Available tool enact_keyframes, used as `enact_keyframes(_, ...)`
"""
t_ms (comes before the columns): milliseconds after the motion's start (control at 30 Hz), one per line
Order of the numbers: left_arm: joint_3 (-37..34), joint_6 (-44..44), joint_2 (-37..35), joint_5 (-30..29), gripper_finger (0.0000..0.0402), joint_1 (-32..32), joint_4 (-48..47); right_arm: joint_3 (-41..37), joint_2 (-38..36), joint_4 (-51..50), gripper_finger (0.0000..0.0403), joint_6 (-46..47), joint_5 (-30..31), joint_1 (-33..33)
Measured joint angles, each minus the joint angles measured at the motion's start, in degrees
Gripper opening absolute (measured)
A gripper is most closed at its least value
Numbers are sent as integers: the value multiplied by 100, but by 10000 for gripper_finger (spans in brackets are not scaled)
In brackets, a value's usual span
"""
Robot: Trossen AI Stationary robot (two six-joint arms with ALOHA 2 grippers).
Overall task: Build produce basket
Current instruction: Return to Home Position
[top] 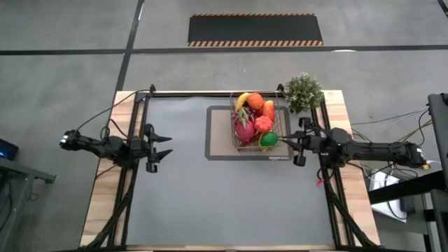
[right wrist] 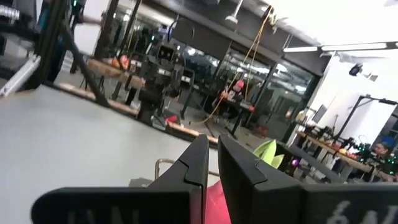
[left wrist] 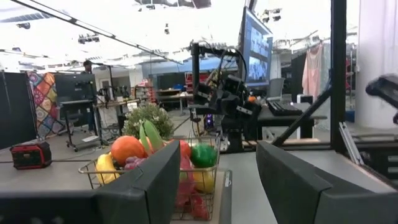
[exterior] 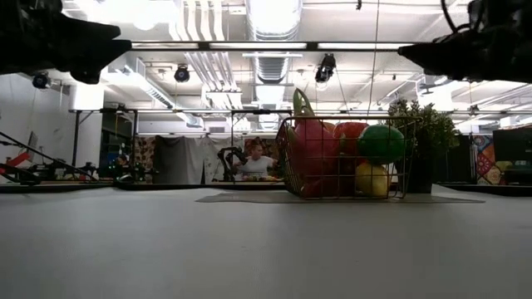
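quick count: 1 basket (top: 233, 115), roughly 6 produce (top: 244, 129) pieces showing in it, 1 mat (top: 218, 133), 1 potted plant (top: 304, 92)

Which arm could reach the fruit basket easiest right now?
Probably the right arm: its shut jaws sit just beside the basket, while the left arm, jaws open, waits far across the table.

Grey concrete floor (top: 70, 42) with dark seams. On its far side lies a black mat (top: 255, 29) edged in orange stripes. Worktop (top: 101, 203): wood rim, grey cover. Overhead: white ceiling ducts (exterior: 270, 33), bright lighting. Seated person (exterior: 256, 164) far back. Large monitor (left wrist: 257, 43) and patterned panel (left wrist: 40, 99) beyond.
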Motion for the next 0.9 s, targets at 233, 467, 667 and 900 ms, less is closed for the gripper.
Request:
enact_keyframes(233,9,0,-30,-123,193,0,136,-79,-886,-378,27,182,-2,44)
enact_keyframes(467,9,0,-1,-129,193,0,134,-81,-1611,-407,27,71,-123,101)
enact_keyframes(667,6,0,75,-129,193,-2,124,-83,-1570,-401,27,793,-677,103)
enact_keyframes(900,6,0,138,-129,193,-2,136,-85,-1368,-626,27,2461,-691,101)
